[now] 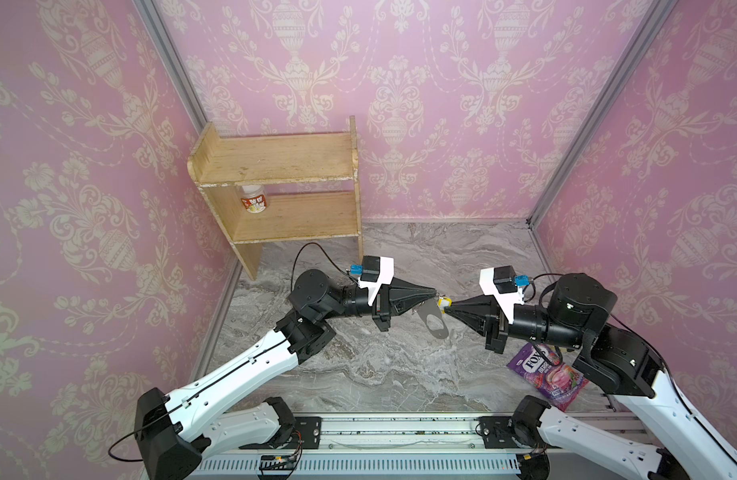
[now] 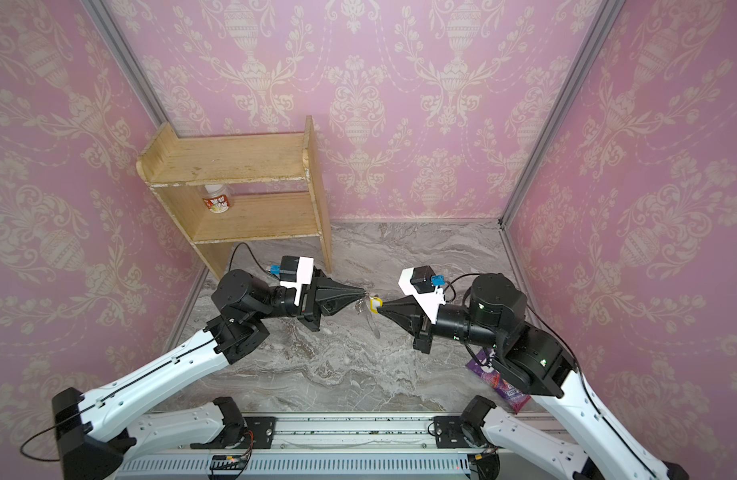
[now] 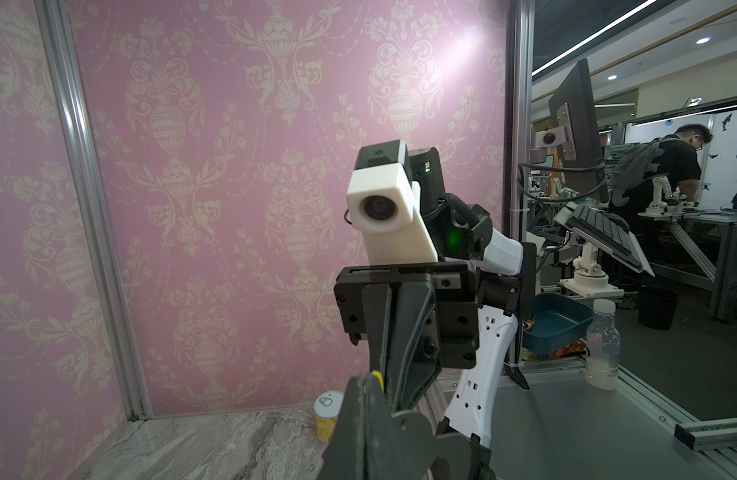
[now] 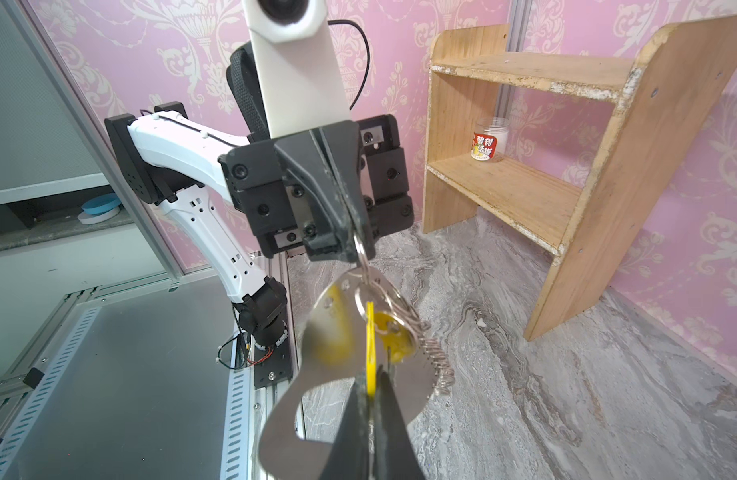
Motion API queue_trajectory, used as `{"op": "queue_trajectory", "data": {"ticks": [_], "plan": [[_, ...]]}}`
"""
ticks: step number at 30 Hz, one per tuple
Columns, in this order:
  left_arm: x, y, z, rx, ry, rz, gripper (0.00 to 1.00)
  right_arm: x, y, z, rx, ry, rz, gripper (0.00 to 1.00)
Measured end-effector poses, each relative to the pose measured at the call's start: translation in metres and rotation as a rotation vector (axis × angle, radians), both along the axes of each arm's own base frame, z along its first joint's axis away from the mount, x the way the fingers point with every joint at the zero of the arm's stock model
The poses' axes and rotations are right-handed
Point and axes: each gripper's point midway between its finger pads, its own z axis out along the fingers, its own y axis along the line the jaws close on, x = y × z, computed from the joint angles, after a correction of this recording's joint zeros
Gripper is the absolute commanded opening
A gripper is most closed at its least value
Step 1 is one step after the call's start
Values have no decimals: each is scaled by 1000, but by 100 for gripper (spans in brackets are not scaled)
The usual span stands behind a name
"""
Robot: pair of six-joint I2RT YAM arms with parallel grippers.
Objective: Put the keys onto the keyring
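Hanging in the air between the two arms, the keyring [image 1: 431, 319] shows in a top view as a thin, stiff metal plate. It is likely light and slippery. The left fingers [image 1: 420, 293] pinch its top. The right fingers [image 1: 462, 312] pinch the keys [image 1: 443, 303]. Both arms reach in level, tip to tip, above the tabletop [image 1: 379, 374].

In the left wrist view, only a bit of yellow [image 3: 377, 377] peeks past the shut left fingers.

In the right wrist view, the left fingers are clamped on one small ring [image 4: 360, 251], so I think the plate can swing. The right fingers are closed on the flat yellow tag [image 4: 371, 345]. That looks like the best place to hold. I cannot make out the thin key itself.
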Motion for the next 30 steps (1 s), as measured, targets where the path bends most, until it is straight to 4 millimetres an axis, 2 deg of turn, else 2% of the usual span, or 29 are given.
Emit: {"op": "queue_trajectory", "data": {"ticks": [3, 12, 21, 23, 27, 30], "plan": [[0, 0, 1, -5, -3, -1, 0, 1, 2, 3, 12, -1, 6, 24], [2, -2, -1, -3, 2, -2, 0, 8, 14, 9, 51, 4, 30, 26], [2, -2, -1, -3, 1, -2, 0, 13, 20, -13, 36, 61, 33, 25], [2, -2, -1, -3, 1, -2, 0, 13, 20, -13, 38, 64, 33, 20], [2, -2, -1, -3, 1, -1, 0, 12, 20, -11, 48, 74, 30, 3], [2, -2, -1, -4, -3, -1, 0, 12, 19, -10, 52, 72, 29, 0]]}}
